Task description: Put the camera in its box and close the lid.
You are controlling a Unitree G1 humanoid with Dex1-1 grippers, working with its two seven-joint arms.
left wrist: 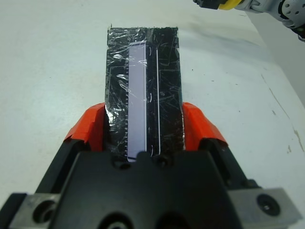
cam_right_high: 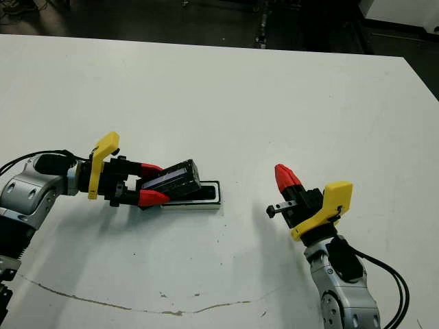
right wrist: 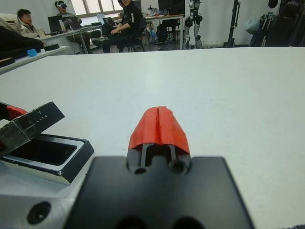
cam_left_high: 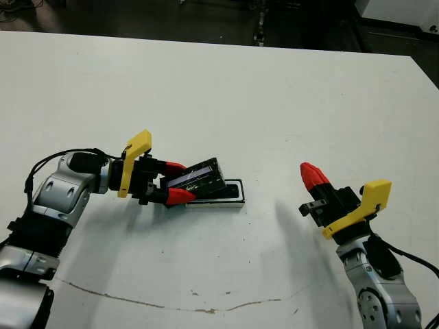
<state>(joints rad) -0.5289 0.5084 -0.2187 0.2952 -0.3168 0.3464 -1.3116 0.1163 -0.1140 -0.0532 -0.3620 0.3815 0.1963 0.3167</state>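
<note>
Table (cam_left_high: 226, 89): plain white, with a thin brownish curved line and a few brown specks near the front edge. Lid (cam_left_high: 197, 179): glossy black, crinkled wrap giving silvery-white highlights; 1 pale lilac-grey stripe down its length with a thin white line beside it, plus tiny white lettering on the end face. Box (right wrist: 52, 157): black rim and outer top, white side wall, inside looks dark. Left gripper (cam_left_high: 173, 181): 2 red fingertips, black body, yellow tab, silver-grey arm. Right gripper (cam_left_high: 312, 175): same scheme, red tips, black body, yellow tab, grey arm.
</note>
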